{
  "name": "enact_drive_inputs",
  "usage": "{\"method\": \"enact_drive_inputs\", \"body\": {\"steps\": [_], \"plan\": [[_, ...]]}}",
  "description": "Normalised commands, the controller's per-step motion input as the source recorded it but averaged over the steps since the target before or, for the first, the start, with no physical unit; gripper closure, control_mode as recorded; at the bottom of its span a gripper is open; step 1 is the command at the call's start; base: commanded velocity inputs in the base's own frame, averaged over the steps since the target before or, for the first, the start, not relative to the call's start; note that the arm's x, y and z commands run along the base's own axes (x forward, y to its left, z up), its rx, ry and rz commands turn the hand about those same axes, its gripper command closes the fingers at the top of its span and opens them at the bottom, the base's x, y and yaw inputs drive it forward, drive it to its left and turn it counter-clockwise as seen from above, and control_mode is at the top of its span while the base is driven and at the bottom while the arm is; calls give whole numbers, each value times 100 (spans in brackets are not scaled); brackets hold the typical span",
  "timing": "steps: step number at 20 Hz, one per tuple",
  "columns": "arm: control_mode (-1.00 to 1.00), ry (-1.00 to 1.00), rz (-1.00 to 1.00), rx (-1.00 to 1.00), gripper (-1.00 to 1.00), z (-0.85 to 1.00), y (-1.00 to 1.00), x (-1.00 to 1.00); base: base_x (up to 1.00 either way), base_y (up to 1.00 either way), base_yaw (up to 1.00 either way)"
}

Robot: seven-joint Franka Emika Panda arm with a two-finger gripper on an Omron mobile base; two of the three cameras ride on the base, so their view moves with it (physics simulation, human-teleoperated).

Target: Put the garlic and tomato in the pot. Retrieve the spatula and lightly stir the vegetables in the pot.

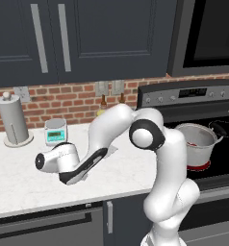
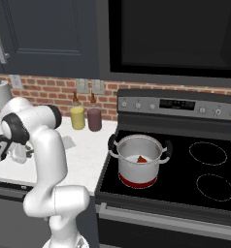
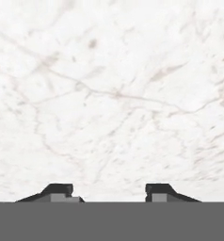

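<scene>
Two dark fingertips (image 3: 62,190) of the gripper (image 3: 109,190) stand apart, released, with bare marble showing between them and nothing gripped. The hand view looks closely at the counter (image 1: 20,178). In the left base view the arm folds down over the white marble, and its hand hangs low near the counter's front edge, left of the stove (image 2: 185,193).

Clearances:
- Open marble runs from the hand back toward the brick wall and leftward along the counter.
- One paper towel holder (image 1: 13,120) and one small scale (image 1: 55,130) stand at the rear, well apart from the hand.
- Two jars, one yellow jar (image 2: 77,117) and one dark red jar (image 2: 94,119), stand against the wall just beside the stove's left edge.

Task items:
- One pot (image 2: 139,157) stands on the front left burner, close to the stove's left edge, with a red glow under its base.
- One tomato (image 2: 142,159) lies inside the pot. A pale patch beside it cannot be identified.
- Two burner rings on the right half of the cooktop lie bare: the rear ring (image 2: 208,153) and the front ring (image 2: 214,187).
</scene>
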Motion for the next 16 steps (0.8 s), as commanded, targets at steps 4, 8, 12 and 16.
{"method": "enact_drive_inputs", "body": {"steps": [4,8,12,16], "plan": [[-100,0,0,0,100,0,-9,0,0,0,0],[-100,0,0,0,100,4,-7,-13,0,0,0],[-100,-5,0,0,100,38,-2,-62,0,0,0],[-100,-10,0,4,100,83,-3,-99,0,0,0]]}}
